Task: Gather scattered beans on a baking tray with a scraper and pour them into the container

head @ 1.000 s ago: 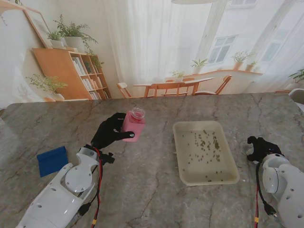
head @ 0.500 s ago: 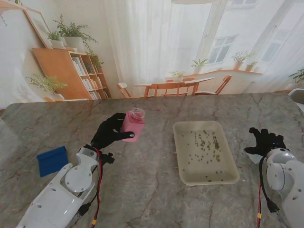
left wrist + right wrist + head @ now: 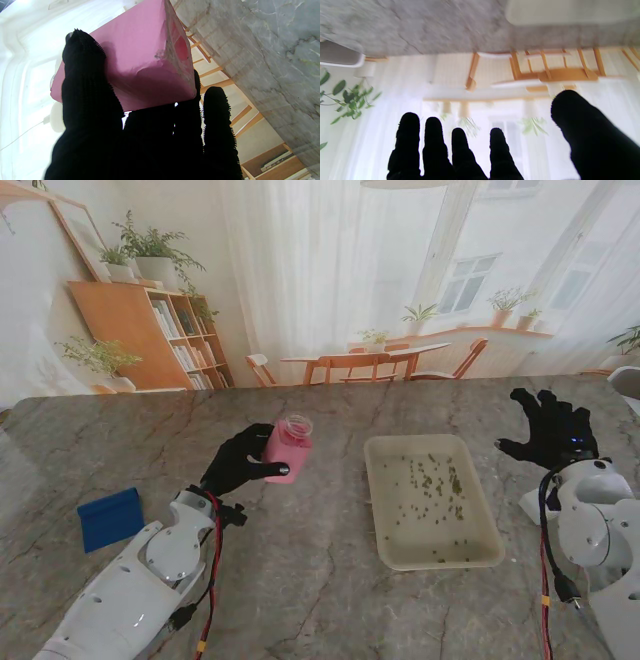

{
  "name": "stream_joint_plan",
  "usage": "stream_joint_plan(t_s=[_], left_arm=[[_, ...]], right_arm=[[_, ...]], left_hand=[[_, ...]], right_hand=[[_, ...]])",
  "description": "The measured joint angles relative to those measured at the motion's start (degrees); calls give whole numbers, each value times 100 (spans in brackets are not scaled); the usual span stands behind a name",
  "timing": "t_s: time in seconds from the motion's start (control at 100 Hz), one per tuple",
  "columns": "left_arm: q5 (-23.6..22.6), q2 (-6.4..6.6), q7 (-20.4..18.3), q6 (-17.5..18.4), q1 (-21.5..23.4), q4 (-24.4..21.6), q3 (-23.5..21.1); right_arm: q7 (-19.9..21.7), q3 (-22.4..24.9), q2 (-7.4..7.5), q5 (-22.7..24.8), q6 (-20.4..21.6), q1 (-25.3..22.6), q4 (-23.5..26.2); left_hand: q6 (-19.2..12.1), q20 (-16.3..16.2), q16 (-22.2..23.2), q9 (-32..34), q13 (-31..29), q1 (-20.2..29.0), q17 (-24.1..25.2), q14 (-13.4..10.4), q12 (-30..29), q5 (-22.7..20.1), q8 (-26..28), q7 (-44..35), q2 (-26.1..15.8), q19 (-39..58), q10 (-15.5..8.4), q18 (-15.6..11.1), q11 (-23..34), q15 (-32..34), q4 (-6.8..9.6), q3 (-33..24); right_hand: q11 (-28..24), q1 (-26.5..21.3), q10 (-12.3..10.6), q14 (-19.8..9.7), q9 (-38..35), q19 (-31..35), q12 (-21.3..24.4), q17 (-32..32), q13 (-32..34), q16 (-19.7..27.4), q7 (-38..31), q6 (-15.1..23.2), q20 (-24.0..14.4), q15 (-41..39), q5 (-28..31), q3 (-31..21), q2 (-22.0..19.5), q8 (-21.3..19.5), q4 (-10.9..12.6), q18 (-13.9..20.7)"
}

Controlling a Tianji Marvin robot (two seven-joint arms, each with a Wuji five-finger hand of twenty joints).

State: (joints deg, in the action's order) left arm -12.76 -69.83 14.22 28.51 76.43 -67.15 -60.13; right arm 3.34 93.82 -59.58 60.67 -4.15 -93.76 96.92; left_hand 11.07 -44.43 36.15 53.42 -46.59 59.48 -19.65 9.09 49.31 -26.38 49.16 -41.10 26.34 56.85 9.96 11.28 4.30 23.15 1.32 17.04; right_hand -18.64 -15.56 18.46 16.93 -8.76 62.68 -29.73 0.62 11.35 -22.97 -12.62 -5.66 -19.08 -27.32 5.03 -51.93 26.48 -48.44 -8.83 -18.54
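Left robot hand (image 3: pixel 238 462) clasped round a pink container (image 3: pixel 287 448), thumb on one face and the other fingers (image 3: pixel 217 120) behind, lifting it clear of the surface (image 3: pixel 300 570) and keeping it upright with the open mouth on top; probably carried this way so that it can be set closer to the baking tray (image 3: pixel 480 555) and be ready to take the pour. Tray lying well to the right of that hand, between the two hands, with the beans (image 3: pixel 435 480) spread loosely over its floor, mostly toward the far half, none gathered yet. Right robot hand (image 3: pixel 548 430) empty and released, fingers spread wide, raised off the surface just beyond the tray's far right corner; likely lifted out of the way or readying to steady the tray. Blue scraper (image 3: pixel 110 517) flat on the surface, to the left of the left hand and nearer to me, untouched, so the gathering step seems not yet begun. Container's inside partly in view through the open mouth, and it appears empty.
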Motion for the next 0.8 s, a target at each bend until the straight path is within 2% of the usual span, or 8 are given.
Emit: stream_joint_plan(t_s=[0.1,0.2,0.26,0.38,0.5,0.6,0.74,0.8], left_arm=[[233,-69,66,124,-149,279,146],[346,-147,107,331,-284,577,287],[362,-194,153,401,-355,740,373],[592,-329,294,488,-521,1134,582],[749,-495,369,617,-719,1594,774],[723,-556,369,783,-832,1813,929],[601,-639,361,945,-1004,2135,1109],[596,-686,361,992,-1081,2298,1172]], right_arm=[[-745,-491,-49,-626,-590,-43,293],[-1324,-860,-207,-610,-633,-91,418],[-1355,-1071,-271,-704,-602,-104,456],[-1246,-1549,-320,-1494,-690,-102,522],[-1845,-1987,-427,-1279,-911,-20,337],[-1891,-2076,-496,-1087,-956,25,194],[-2080,-2235,-541,-1612,-1123,59,93],[-2217,-2260,-587,-1655,-1157,58,38]], left_hand=[[0,0,5,-63,59,4,47,0,54,58,13,0,-55,-3,0,2,0,14,0,-1],[0,0,7,-132,129,26,63,0,102,117,40,0,-76,-6,0,2,0,16,0,-1],[0,0,8,-171,180,37,63,-3,128,129,60,0,-76,-6,0,2,0,16,0,-1],[0,0,11,-297,316,41,137,-24,144,278,79,0,-194,-11,-4,2,9,16,0,-1],[0,3,12,-390,415,53,282,-29,144,349,84,0,-247,-61,-7,2,42,46,0,-1],[0,137,-70,-534,568,98,450,-38,128,415,83,0,-304,-158,-18,2,109,46,0,-3],[0,420,-323,-787,798,160,714,-87,-85,582,82,0,-410,-368,-57,17,294,-85,0,-6],[0,558,-500,-862,863,196,821,-100,-145,601,78,-1,-415,-445,-67,17,370,-228,0,-7]], right_hand=[[0,-9,0,0,-97,-4,-51,2,16,0,5,-4,1,53,76,65,-52,0,0,5],[0,-13,-67,-3,-575,-53,-59,-249,370,0,-74,24,1,76,454,74,-53,-3,0,15],[-3,-68,-187,-35,-1002,-107,-58,-488,701,0,-188,177,1,92,814,116,-53,-4,0,21],[-8,-73,-351,-145,-1515,-214,-61,-687,991,14,-418,337,1,228,1394,198,-53,147,0,21],[-8,-125,-411,-201,-1722,-273,-49,-717,1101,15,-516,403,1,268,1523,170,-53,223,1,21],[-8,-126,-436,-209,-1793,-286,-49,-772,1177,15,-575,426,1,291,1590,170,-53,229,1,21],[-7,-132,-443,-211,-1943,-337,-49,-831,1257,15,-661,458,1,301,1802,170,-53,287,2,20],[-7,-135,-443,-211,-1968,-346,-49,-833,1298,15,-661,458,1,311,1802,170,-53,289,2,-1]])
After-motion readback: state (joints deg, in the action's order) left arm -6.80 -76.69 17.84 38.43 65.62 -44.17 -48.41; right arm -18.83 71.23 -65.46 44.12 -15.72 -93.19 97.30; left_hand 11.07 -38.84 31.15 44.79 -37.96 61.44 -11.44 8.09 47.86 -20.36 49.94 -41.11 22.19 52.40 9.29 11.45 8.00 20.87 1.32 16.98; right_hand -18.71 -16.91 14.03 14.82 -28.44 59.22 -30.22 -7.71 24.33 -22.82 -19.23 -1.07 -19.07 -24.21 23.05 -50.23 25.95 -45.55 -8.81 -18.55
